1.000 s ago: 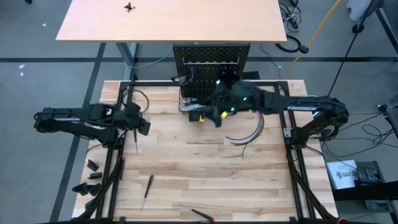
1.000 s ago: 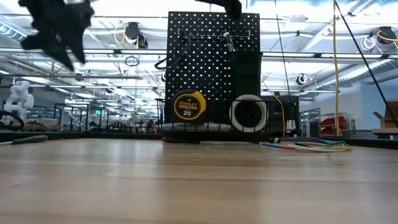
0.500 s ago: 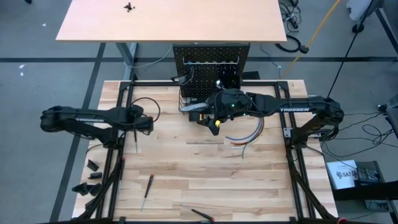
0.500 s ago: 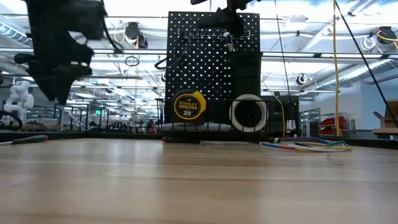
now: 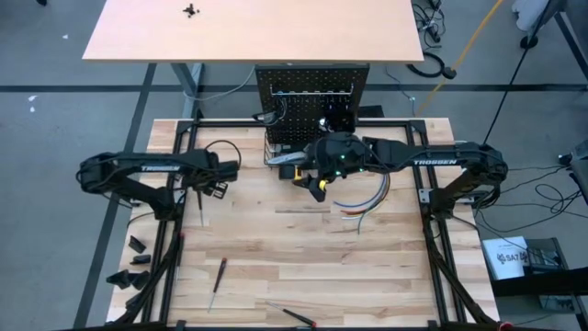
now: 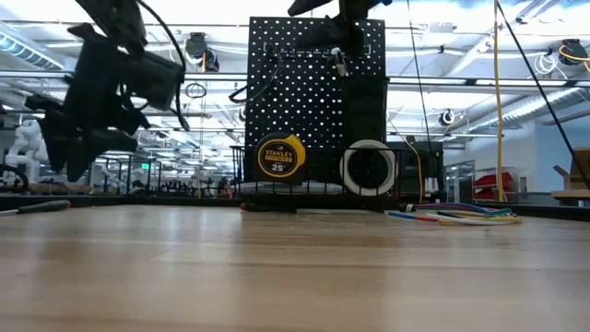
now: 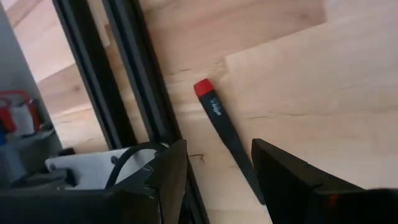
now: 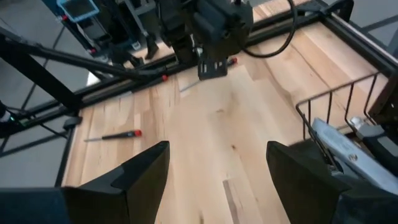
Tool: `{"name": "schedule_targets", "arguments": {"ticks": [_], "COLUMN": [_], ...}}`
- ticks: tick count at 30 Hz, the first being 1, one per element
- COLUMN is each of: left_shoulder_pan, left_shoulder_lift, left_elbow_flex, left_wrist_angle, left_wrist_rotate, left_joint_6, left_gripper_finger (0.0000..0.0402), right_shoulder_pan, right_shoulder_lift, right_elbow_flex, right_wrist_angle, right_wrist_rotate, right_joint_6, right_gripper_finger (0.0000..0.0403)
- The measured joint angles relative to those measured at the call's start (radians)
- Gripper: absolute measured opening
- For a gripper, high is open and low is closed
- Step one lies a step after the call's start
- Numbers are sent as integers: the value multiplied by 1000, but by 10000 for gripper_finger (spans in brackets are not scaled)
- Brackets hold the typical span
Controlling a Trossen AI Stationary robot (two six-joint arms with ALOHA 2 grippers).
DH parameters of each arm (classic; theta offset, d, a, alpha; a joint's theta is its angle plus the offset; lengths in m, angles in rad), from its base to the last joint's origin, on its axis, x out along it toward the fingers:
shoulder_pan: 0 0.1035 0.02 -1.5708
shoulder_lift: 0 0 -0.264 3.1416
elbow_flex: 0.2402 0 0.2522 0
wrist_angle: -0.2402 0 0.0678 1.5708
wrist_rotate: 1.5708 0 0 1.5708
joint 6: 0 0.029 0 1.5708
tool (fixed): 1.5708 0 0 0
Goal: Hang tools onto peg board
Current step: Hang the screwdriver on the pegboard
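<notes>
Wooden boards make up the table top (image 5: 276,248). Both fingers (image 7: 283,174) of the left gripper (image 7: 214,180) are spread apart and hold nothing, just above a red-and-black screwdriver (image 7: 225,137) lying by the table's left rail. The right gripper (image 5: 317,179) is spread wide too, empty, hanging in front of the peg board (image 5: 312,101), near its wire basket (image 8: 339,109).

Upright black peg board (image 6: 316,97) holds yellow tape measure (image 6: 279,156) and white tape roll (image 6: 369,169).
</notes>
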Motion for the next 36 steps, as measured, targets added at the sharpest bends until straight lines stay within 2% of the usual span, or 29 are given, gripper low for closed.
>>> {"name": "schedule_targets", "arguments": {"ticks": [6, 11, 15, 21, 27, 30, 36], "left_shoulder_pan": [50, 63, 42, 70, 72, 72, 70], "left_shoulder_lift": [9, -36, -72, -65, -67, -65, -64], "left_elbow_flex": [-113, -217, -220, -243, -253, -240, -239], "left_wrist_angle": [218, 262, 285, 314, 374, 378, 408], "left_wrist_rotate": [51, 51, 46, 98, 109, 109, 117], "left_joint_6": [32, -71, -62, -59, 39, 77, 102], "left_gripper_finger": [182, 181, 173, 161, 155, 133, 52], "right_shoulder_pan": [0, 6, 9, 8, 8, 8, 8], "right_shoulder_lift": [0, 0, 0, 0, 0, 0, 0], "right_elbow_flex": [0, 0, -1, -1, -1, -1, -1], "right_wrist_angle": [-67, -137, -148, -125, -110, -110, -112], "right_wrist_rotate": [0, 0, 0, 0, 0, 1, 1], "right_joint_6": [-1, -2, -21, -43, -61, -61, -56], "right_gripper_finger": [263, 263, 263, 263, 263, 263, 263]}}
